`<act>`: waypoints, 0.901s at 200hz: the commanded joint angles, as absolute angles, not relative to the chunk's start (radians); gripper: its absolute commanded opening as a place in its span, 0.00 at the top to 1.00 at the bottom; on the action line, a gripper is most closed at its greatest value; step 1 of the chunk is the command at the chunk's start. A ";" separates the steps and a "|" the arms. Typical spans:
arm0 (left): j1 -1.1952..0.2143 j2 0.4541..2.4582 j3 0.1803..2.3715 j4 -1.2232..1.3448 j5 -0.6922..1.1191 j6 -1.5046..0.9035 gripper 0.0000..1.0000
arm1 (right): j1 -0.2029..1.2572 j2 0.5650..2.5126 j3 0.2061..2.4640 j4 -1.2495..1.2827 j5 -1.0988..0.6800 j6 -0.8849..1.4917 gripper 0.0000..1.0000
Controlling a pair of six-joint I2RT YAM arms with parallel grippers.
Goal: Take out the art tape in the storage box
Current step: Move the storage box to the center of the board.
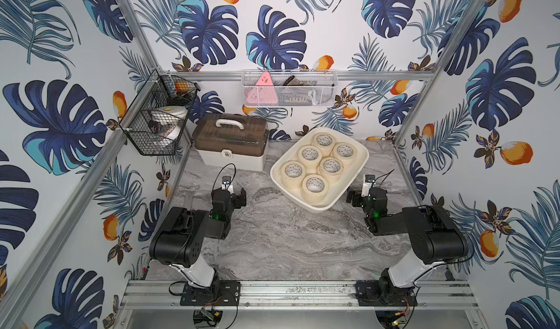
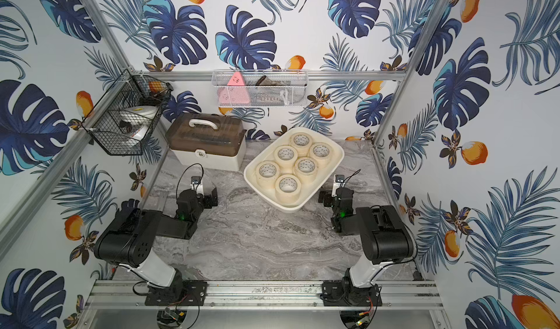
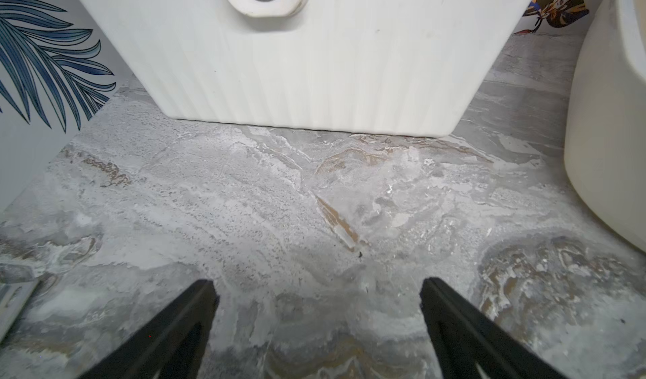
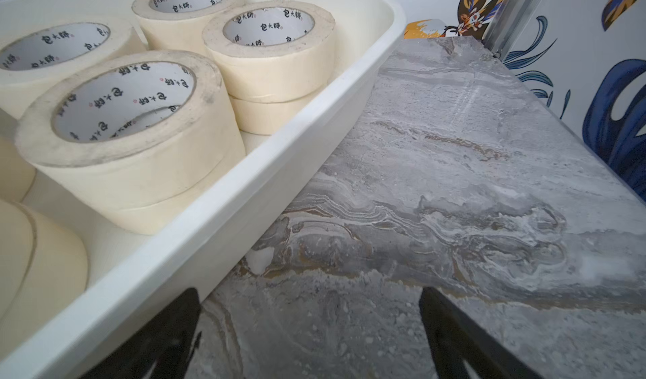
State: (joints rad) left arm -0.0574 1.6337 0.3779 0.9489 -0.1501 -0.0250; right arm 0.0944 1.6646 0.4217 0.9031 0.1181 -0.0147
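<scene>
Six art tape [image 1: 331, 175] stacks, apparently two deep, cores upright, lie centre-right. Right arm [image 1: 430, 236] nearer; both jaws wide, empty.

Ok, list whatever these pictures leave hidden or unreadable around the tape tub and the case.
Lower art tape rolls: right wrist view shows a second layer, but upper rolls hide its count.
Case contents: both top views, the tinted lid blocks them.
White mesh basket items: both top views, mesh and smallness blur them.
Storage box: left wrist view, cut off by the picture edge.
</scene>
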 commanded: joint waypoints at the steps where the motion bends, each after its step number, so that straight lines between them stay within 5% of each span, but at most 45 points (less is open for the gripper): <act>1: -0.057 1.634 0.381 0.965 -0.150 -0.023 0.01 | 0.095 1.663 0.426 0.917 0.124 -0.007 0.00; 129: -0.069 1.622 0.361 0.994 -0.187 -0.021 0.01 | 0.095 1.640 0.421 0.911 0.175 0.012 0.00; 180: -0.138 1.349 0.381 0.759 -0.441 -0.039 0.01 | 0.091 1.405 0.691 0.148 0.359 0.277 0.00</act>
State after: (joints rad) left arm -0.1020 1.4422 0.3382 0.8921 -0.3115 -0.0353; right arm 0.0940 1.4528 0.5632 0.5831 0.2543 0.1043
